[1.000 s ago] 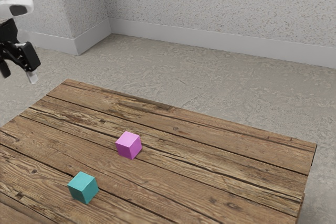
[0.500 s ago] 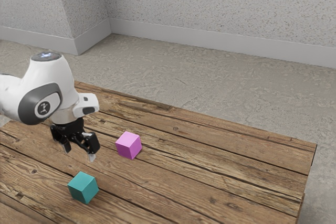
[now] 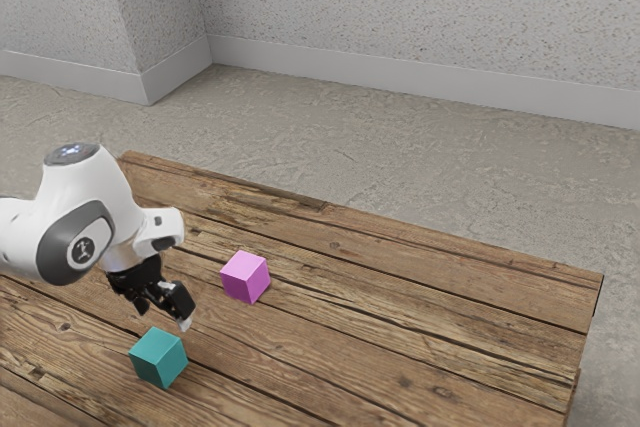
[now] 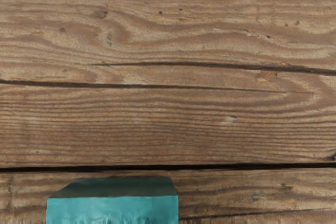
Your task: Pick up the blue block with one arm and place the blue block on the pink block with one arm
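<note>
Gripper [image 3: 166, 315] hovers just above the blue block [image 3: 158, 357], fingers apart, holding nothing | blue block sits on the wooden worktop [image 3: 420, 297] | pink block [image 3: 245, 277] near, not touching

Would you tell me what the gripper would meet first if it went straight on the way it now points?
Most likely the blue block, just below the open gripper. Depth is unclear, so the fingertips might instead touch the table right beside the block.
</note>
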Robot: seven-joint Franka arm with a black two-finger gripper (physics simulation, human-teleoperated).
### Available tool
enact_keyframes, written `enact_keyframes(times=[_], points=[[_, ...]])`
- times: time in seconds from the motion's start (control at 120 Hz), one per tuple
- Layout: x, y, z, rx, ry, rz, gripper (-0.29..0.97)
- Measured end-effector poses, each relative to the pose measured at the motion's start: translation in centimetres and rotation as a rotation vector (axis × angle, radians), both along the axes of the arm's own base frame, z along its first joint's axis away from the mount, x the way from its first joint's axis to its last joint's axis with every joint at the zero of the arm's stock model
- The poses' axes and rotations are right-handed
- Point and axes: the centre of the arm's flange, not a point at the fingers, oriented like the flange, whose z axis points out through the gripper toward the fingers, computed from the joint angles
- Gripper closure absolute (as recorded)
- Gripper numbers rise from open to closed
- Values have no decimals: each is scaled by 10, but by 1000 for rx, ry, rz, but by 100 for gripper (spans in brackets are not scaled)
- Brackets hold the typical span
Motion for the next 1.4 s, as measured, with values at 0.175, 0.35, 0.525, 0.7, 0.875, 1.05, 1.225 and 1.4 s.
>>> enact_keyframes(times=[0.175, 0.35, 0.525, 0.7, 0.875, 1.05, 1.225, 1.4], points=[[-4, 6, -11, -38, -12, 34, 0], [-8, 18, -20, -51, -20, 75, 0], [-9, 20, -23, -51, -26, 75, 0], [-9, 20, -35, -47, 0, 57, 0], [-9, 20, -41, -45, 14, 46, 0], [-12, 20, -45, -48, 34, 40, 0], [-14, 23, -51, -51, 64, 51, 0], [-16, 27, -55, -45, 82, 60, 0]])
